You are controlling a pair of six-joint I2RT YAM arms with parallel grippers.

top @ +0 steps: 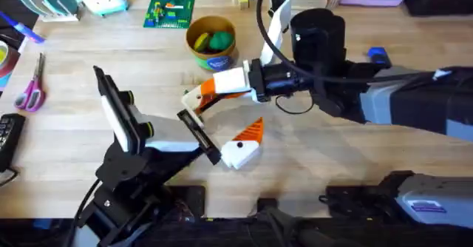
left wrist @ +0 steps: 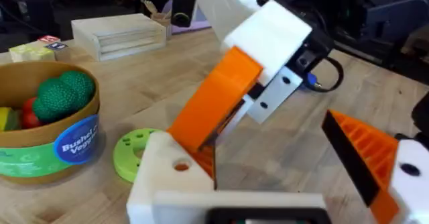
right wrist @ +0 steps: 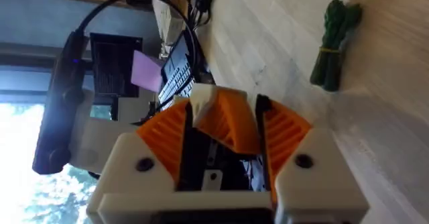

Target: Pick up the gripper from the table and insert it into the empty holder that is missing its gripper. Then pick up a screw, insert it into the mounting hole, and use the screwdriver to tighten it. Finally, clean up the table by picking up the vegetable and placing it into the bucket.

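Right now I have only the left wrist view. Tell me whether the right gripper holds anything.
Observer: In the right wrist view, the right gripper is half open and holds nothing.
Operator: Find the vegetable for me.
Observer: The right wrist view shows the vegetable lying on the table, apart from that gripper.
Operator: Now locate the screwdriver.
Observer: In the overhead view, the blue screwdriver lies on the far side of the right arm, towards the table's right.

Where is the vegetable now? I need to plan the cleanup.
In the right wrist view the vegetable lies on the bare wooden table, apart from the right gripper.
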